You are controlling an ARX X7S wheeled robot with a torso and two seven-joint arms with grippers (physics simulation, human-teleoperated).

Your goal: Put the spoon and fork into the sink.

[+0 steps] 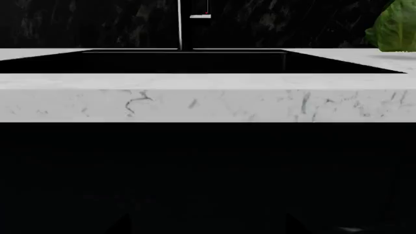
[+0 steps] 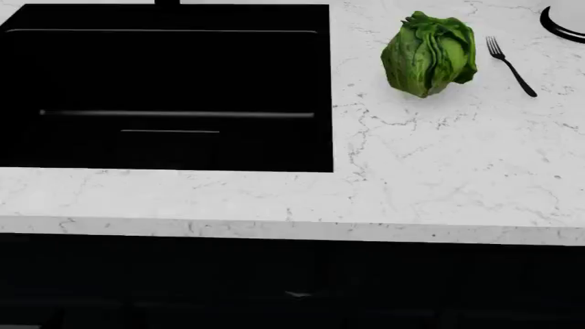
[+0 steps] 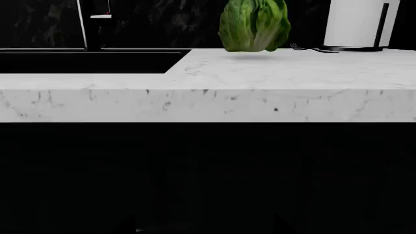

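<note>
Fork [image 2: 510, 65] flat on counter [image 2: 439, 157], tines toward backsplash, beside lettuce [image 2: 428, 53].

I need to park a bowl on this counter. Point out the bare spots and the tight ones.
The widest bare marble lies in front of the lettuce and fork, right of the sink, out to the counter's front edge. A narrower strip runs between the sink and that edge. It is tight at the back right: the lettuce, the fork and a black ring-shaped base sit close together.
</note>
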